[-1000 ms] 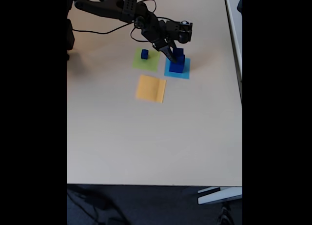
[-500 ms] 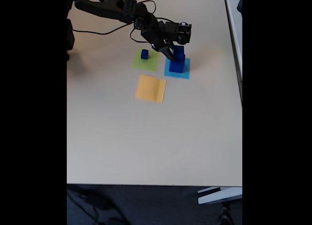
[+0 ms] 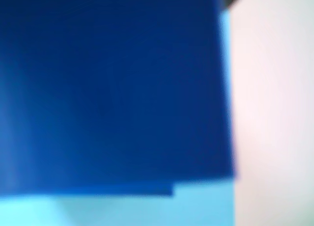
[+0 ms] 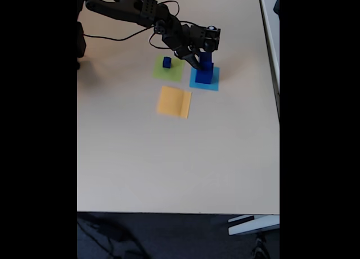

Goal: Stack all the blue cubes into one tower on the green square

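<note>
— Where is your arm (image 4: 140, 12) in the fixed view?

— It reaches from the upper left of the frame toward upper centre, wrist bent downward.

— And your gripper (image 4: 201, 67)?

— It points down just right of upper centre. You cannot tell from either view how the jaws stand.

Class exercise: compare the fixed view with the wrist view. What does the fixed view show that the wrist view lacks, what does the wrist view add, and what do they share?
Fixed view alone: the arm, its gripper at the blue stack, a small blue cube on the green square, the orange square. Wrist view alone: a blurred close-up of a flat cube face. Shared: blue cube, cyan square, table.
</note>
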